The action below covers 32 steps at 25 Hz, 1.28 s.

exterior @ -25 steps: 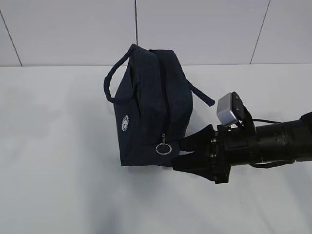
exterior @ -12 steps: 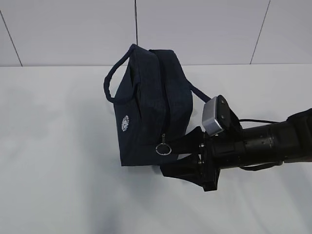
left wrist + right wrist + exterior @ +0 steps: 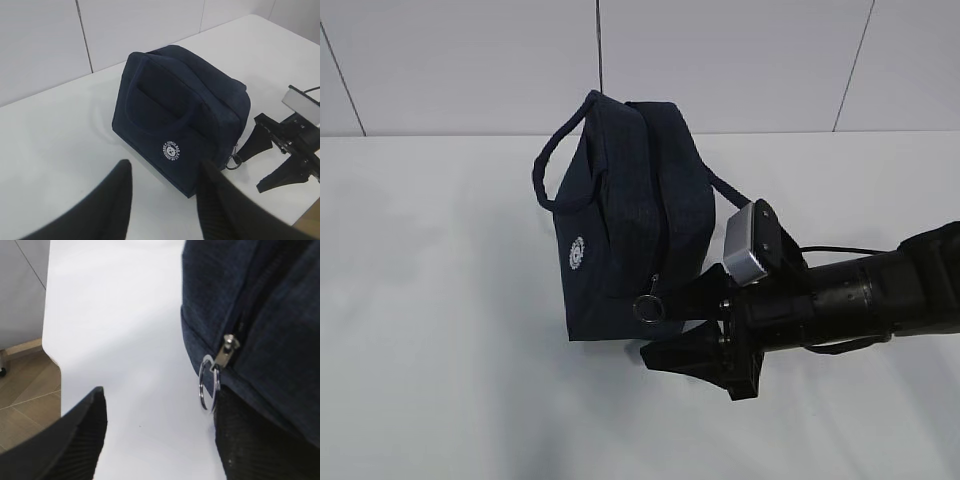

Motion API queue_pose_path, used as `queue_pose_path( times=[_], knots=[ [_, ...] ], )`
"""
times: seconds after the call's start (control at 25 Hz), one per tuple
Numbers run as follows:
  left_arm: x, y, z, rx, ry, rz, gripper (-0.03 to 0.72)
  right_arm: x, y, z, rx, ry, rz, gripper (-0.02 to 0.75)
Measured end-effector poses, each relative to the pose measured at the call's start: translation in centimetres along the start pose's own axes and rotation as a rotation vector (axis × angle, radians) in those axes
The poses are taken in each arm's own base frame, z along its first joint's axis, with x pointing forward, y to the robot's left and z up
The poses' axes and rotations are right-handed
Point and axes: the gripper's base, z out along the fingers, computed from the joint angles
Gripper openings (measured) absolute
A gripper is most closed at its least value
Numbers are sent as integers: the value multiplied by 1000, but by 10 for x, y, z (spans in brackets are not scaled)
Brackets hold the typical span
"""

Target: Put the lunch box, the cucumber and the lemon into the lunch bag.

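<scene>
White surface: a smooth matte table [image 3: 440,380] fills all three views; its near edge shows in the right wrist view, with wood-look floor [image 3: 25,405] beyond it.
Room: pale wall panels [image 3: 470,60] with thin dark seams rise behind the table.
Lunch bag: a boxy dark navy fabric lunch bag [image 3: 635,230] stands upright near the table's middle — woven cloth, soft rounded corners, closed.
Handles: a loop handle [image 3: 555,155] arches off the bag's left side in the exterior view; a second strap [image 3: 735,195] trails to the right.
Logo: a small round white logo [image 3: 172,150] sits low on the bag's broad face.
Zipper: a black zipper [image 3: 250,305] runs down the end panel to a metal slider with a thin metal ring pull [image 3: 209,382] hanging at the bag's lower corner.
Right gripper: the black right gripper [image 3: 678,322] lies level with the table, fingers spread wide — one ribbed finger [image 3: 250,440] just beside the ring, the other well off the bag; it holds nothing.
Left gripper: the left gripper [image 3: 162,200] hangs above the table in front of the bag, black ribbed fingers parted, nothing between them.
</scene>
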Motion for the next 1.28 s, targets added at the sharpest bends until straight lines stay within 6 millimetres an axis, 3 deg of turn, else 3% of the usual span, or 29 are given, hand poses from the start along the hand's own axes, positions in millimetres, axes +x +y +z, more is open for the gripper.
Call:
queue_pose_path(
  times=[0.28,0.68,0.92,1.28],
  knots=[
    [0,0,0,-1,0,2,309,-2,2,3,-12,-5,-5,509],
    [0,0,0,-1,0,2,309,7,-11,15,-28,-12,70,501],
    [0,0,0,-1,0,2,309,-1,-11,15,-62,-69,70,389],
    [0,0,0,0,2,2,309,-2,-12,15,-64,-72,83,296]
  ],
)
